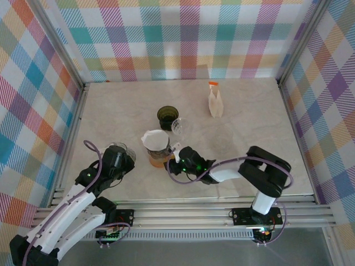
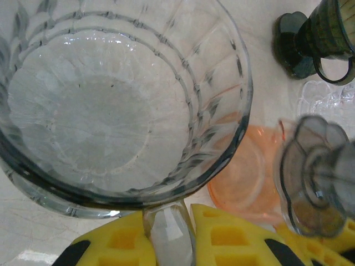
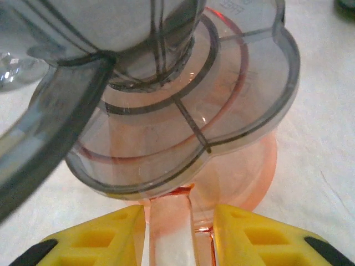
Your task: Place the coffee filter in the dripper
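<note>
The coffee filter (image 1: 155, 138) is sitting inside the dripper (image 3: 249, 83), which is standing on the orange cup (image 3: 244, 177) near the middle of the worktop (image 1: 249, 127). The white paper is rising above the rim of the dripper. I am judging that the placing itself is nearly finished, and that only a clean release is left.

The right fingers (image 3: 111, 238) are standing on both sides of the handle of the orange cup, very close to it. I cannot tell whether they are pressing it or only enclosing it. The left fingers (image 2: 222, 238) are pinching the handle of the glass mug (image 2: 111, 111), which is held up off the table to the left of the orange cup, near but apart.

Several things could be going wrong from here:

- The dripper is only lying loose on the cup. If the right fingers are pulling away while one of them is dragging on the handle, the cup could turn or tip, and the dripper could slide off with the filter.
- The paper is light and tall, so a small shake could be lifting it out.
- The small clear glass (image 1: 178, 126) is standing just beside the dripper on the far right, with the dark green glass (image 1: 166, 116) behind it. A push on the cup toward the far side could be knocking them.
- If the left arm is swinging to the right, the glass mug could hit the cup.
</note>
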You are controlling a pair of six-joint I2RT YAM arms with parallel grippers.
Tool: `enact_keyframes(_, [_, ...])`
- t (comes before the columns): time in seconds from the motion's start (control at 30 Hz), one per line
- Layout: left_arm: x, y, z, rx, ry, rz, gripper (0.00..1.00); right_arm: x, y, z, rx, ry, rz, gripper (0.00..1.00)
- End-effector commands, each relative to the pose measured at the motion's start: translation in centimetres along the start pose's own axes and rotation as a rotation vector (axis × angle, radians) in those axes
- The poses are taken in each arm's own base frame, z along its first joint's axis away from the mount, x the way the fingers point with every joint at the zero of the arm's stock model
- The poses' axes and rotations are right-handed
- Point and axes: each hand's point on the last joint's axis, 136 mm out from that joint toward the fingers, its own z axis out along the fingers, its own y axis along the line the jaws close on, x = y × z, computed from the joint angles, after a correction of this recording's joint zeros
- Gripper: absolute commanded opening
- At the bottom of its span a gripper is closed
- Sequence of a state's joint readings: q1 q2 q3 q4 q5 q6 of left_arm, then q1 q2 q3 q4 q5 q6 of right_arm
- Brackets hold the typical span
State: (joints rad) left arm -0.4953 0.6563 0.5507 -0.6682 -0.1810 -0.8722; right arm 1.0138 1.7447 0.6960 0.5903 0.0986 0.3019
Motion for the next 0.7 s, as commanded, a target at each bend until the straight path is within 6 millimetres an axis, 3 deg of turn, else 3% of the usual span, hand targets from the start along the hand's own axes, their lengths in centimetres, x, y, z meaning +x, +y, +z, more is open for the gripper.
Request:
enact_keyframes(0.0, [0.1,1.2,-0.3,-0.029,-0.015,-0.016,0.0,-2.9,0.8,2.2,-0.05,-0.067,0.01,0.37])
enact_keyframes(0.17, [0.2,1.7,-1.1,-0.022,-0.023,-0.019,0.0,-5.0,0.5,5.6,-0.065,-0.077,0.039,0.37])
enact_keyframes(0.37, [0.5,1.7,-1.2,-0.013,-0.011,-0.014,0.0,-5.7,-0.2,8.7,-0.067,-0.032,0.074,0.37])
enact_keyframes(0.53, [0.7,1.1,-0.9,0.016,0.005,-0.01,0.0,-5.4,-0.4,9.1,-0.068,-0.017,0.087,0.42])
enact_keyframes(0.67, [1.1,0.4,-0.5,0.044,0.032,0.008,0.0,-5.1,-0.3,7.3,-0.075,-0.03,0.115,0.52])
